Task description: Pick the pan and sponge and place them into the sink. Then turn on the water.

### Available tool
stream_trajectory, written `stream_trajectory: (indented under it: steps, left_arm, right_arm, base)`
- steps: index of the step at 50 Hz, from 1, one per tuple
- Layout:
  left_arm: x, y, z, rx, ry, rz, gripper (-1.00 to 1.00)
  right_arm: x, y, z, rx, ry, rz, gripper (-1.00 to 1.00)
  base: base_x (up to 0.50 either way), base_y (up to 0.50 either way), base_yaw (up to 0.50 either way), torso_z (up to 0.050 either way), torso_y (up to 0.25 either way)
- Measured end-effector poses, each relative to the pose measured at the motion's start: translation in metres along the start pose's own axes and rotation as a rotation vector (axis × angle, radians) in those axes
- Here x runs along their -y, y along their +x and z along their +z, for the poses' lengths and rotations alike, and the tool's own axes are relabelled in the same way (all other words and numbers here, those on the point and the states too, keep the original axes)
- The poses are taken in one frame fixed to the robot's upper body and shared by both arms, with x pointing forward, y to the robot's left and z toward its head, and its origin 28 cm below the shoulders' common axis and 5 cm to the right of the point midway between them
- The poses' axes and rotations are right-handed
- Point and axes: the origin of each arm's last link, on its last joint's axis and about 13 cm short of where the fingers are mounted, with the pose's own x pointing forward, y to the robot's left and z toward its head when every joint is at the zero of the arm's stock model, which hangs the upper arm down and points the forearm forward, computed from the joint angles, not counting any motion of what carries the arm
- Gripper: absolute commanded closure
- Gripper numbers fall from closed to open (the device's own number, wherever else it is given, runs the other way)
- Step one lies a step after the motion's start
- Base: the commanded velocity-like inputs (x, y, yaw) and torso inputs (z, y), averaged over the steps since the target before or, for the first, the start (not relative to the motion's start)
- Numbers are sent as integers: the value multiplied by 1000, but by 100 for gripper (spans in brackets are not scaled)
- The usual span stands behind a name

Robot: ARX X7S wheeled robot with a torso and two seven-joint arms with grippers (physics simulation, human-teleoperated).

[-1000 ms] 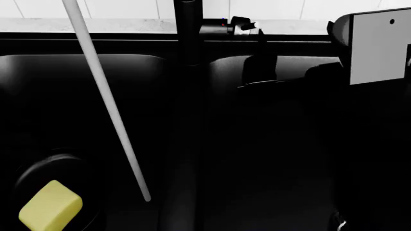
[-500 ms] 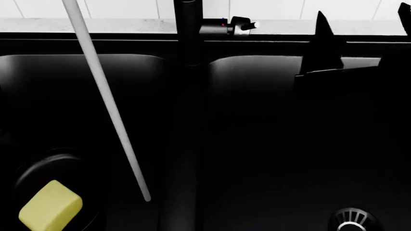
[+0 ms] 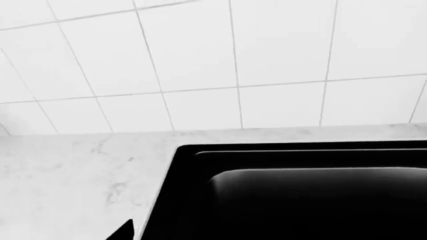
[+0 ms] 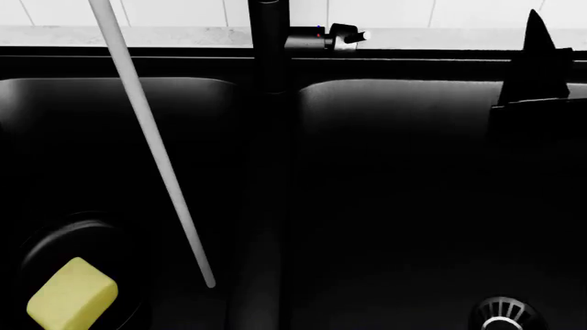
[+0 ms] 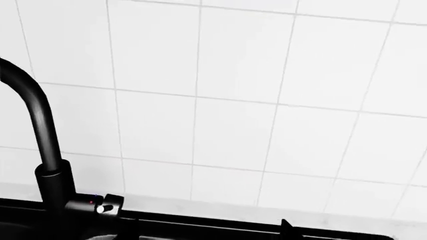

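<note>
Sponge (image 4: 71,293) inside pan (image 4: 87,237), left sink (image 4: 385,96) basin, front-left corner. Water (image 4: 151,141) streaming. Right gripper (image 4: 537,62) at right rim; clench state indeterminable. Left gripper unseen.

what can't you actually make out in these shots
- Pan, head view: black on the black sink basin, cut by the bottom edge; handle not discernible.
- Right gripper, head view: a dark silhouette cut by the right edge; jaw state unclear.
- Left gripper: only a sliver in the left wrist view.
- Water: its source is above the frame.
</note>
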Motion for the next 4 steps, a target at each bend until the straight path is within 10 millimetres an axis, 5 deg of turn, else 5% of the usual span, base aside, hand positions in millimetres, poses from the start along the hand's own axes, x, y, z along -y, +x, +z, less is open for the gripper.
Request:
stream_trajectory:
  steps: [4]
  left_arm:
    - [-4,-4,1,1,5,9,-100]
  right_arm:
    - [2,-6,2,-2,-6,-12,-100]
  base:
    - [0,0,0,0,0]
